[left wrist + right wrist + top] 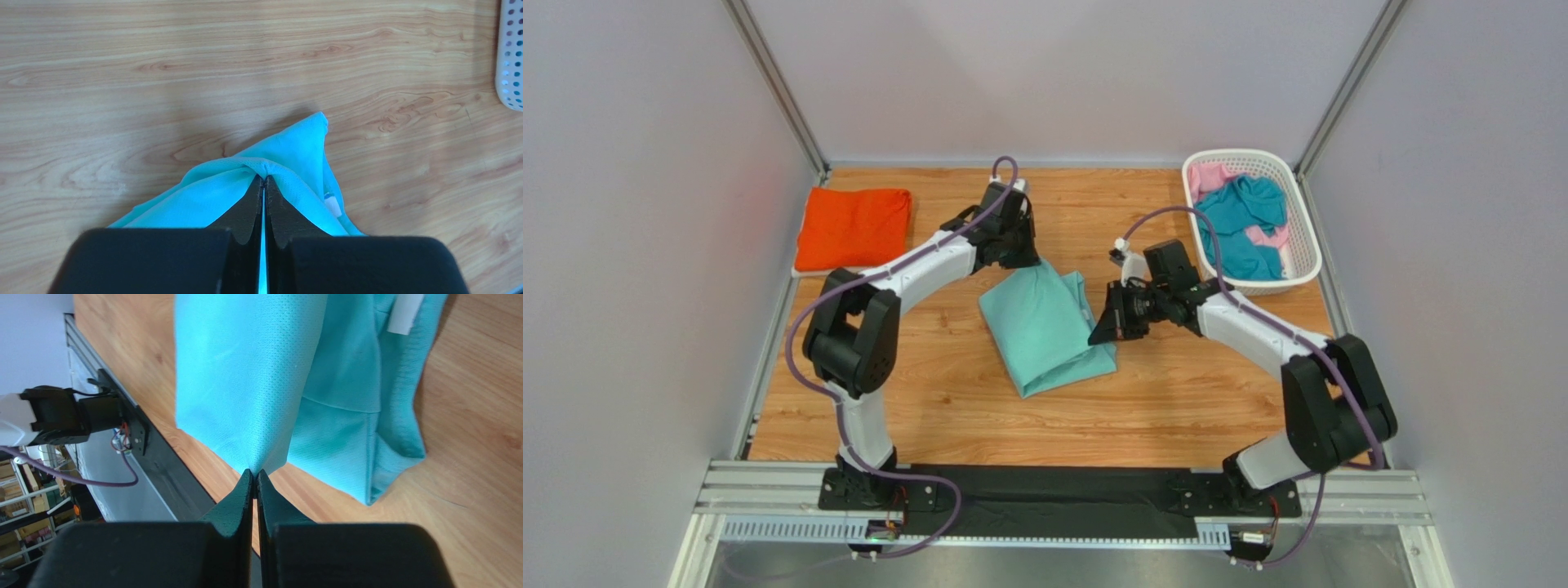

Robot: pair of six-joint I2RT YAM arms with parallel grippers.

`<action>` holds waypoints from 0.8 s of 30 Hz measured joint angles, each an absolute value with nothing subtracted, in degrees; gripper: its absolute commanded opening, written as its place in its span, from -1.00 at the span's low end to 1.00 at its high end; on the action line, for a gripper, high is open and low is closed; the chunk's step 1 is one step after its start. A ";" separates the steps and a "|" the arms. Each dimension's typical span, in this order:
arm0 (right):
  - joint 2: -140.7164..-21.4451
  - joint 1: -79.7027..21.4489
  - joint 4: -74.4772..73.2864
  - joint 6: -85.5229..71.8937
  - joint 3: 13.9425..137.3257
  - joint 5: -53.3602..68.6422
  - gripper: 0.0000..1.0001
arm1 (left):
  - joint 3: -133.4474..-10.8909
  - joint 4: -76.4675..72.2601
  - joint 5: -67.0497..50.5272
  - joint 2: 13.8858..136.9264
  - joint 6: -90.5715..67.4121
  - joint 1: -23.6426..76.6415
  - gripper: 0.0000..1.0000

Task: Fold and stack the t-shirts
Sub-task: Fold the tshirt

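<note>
mint-green t-shirt [1044, 325]: mid tabletop [940, 392], between the two arms, partly folded into a rough slanted rectangle, layers overlapping, white tag showing in the wrist views.
left pincer [264, 179]: jaws clamped together on the far edge of the mint-green t-shirt, cloth bunched into a small ridge at the tips.
right pincer [254, 473]: jaws pressed together, pinching the shirt's right-hand edge; fabric rises up from the tips in a taut fold.
orange t-shirt [852, 228]: folded flat, far-left corner of the tabletop, well apart from the mint one.
basket [1247, 159]: white slotted plastic, far-right corner.
teal t-shirt [1241, 221]: crumpled inside the basket, fills most of it.
pink t-shirt [1212, 179]: also in the basket, peeking out at the far-left end and along the right side under the teal one.
</note>
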State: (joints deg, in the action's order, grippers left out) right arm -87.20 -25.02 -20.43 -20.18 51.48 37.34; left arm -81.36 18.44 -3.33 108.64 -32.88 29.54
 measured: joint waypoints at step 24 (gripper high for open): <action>-75.90 -15.53 -18.55 -27.55 32.60 33.67 -0.95 | -93.97 23.42 -5.28 120.46 -28.21 37.36 -1.00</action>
State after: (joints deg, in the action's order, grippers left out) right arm -75.90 -15.53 -18.55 -27.55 32.60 33.67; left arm -93.97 23.42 -5.28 120.46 -28.21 37.36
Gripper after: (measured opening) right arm 0.020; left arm 0.006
